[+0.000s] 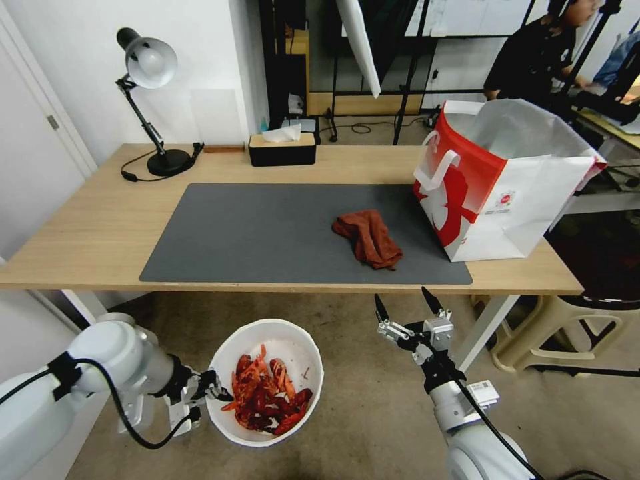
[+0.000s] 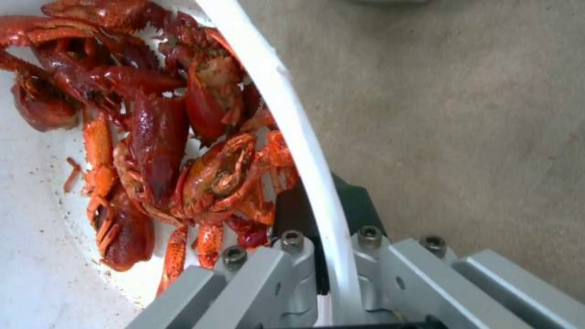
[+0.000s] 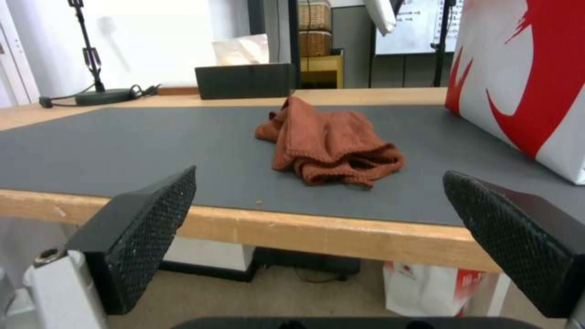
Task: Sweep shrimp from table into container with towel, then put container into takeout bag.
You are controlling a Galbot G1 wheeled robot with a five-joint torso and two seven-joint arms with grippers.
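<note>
The left gripper is clamped on the rim of the white container, holding it below the table's front edge, over the floor. The shrimp lie piled inside it. The right gripper is just in front of the front edge, a little above table height, fingers spread wide and holding nothing. A rust-red towel lies crumpled on the grey mat, near the takeout bag standing upright at the table's right end.
</note>
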